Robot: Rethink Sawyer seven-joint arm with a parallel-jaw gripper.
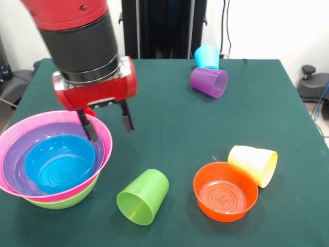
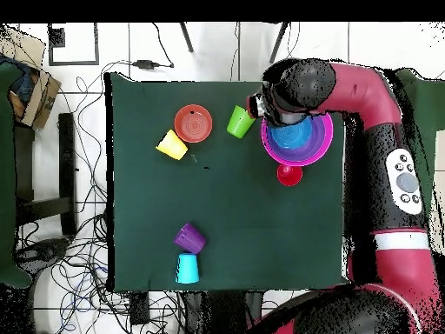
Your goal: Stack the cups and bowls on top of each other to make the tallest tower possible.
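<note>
A tower of nested bowls stands at the front view's left: lime green bowl (image 1: 61,201) lowest, then pink (image 1: 31,121), purple (image 1: 18,154) and small blue (image 1: 59,164); overhead it shows beside the arm (image 2: 298,139). My gripper (image 1: 110,133) hangs open and empty over the tower's right rim, one finger (image 1: 88,128) above the blue bowl. The orange bowl (image 1: 225,191) (image 2: 193,123) stands upright alone. The lime green cup (image 1: 144,195) (image 2: 240,122), pale yellow cup (image 1: 254,163) (image 2: 172,144) and purple cup (image 1: 209,81) (image 2: 189,237) lie on their sides. The light blue cup (image 1: 207,55) (image 2: 187,268) sits behind the purple one.
A small red round piece (image 2: 289,175) sits on the table beside the tower, mostly hidden behind my gripper in the front view (image 1: 88,112). The green tablecloth (image 1: 169,134) covers the table. Cables and a cardboard box (image 2: 35,96) lie on the floor around it.
</note>
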